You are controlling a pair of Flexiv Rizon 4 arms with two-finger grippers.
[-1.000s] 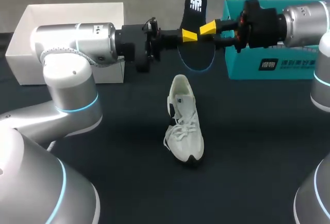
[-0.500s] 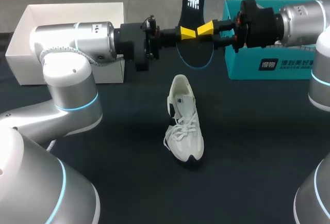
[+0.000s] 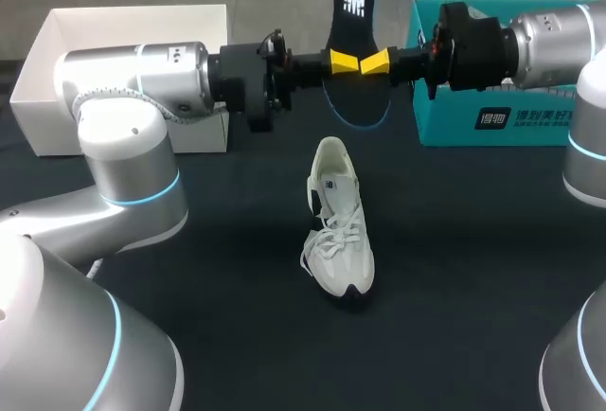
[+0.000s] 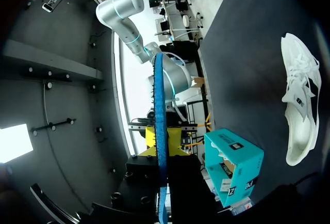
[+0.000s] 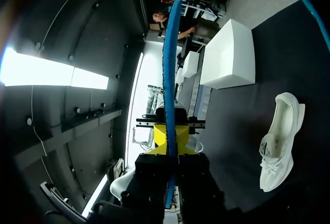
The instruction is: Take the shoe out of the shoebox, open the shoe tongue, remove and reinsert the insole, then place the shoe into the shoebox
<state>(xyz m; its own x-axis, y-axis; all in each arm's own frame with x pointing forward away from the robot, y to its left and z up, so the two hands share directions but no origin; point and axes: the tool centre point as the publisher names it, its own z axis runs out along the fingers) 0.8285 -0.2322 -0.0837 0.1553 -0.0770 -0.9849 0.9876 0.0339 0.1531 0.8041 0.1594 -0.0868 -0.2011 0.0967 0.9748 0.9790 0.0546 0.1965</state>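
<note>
Looking down from the head view, the insole (image 3: 355,4) is up in the air over the far middle of the table (image 3: 473,269), in the gap between the white shoebox (image 3: 57,61) at the far left and the teal box (image 3: 530,122) at the far right; it touches neither box. Left gripper (image 3: 343,59) comes in from one side, right gripper (image 3: 377,61) from the other, and their yellow tips meet almost nose to nose on the insole; in each wrist view the insole runs edge-on between that gripper's own fingers with both fingers pressed against it, so I'd call both of them clamped on the insole.

Shoe (image 3: 339,231) lies alone on the dark tabletop nearer the robot, well apart from both boxes and below the grippers, with bare cloth showing on every side of it; toe end points toward the robot, heel toward the insole.

Looks-wise: insole is black with a thin blue rim and a white mark at its upper end, standing roughly upright; shoe is white with white laces, a dark patch on its side and a bit of dark sole at the toe.
</note>
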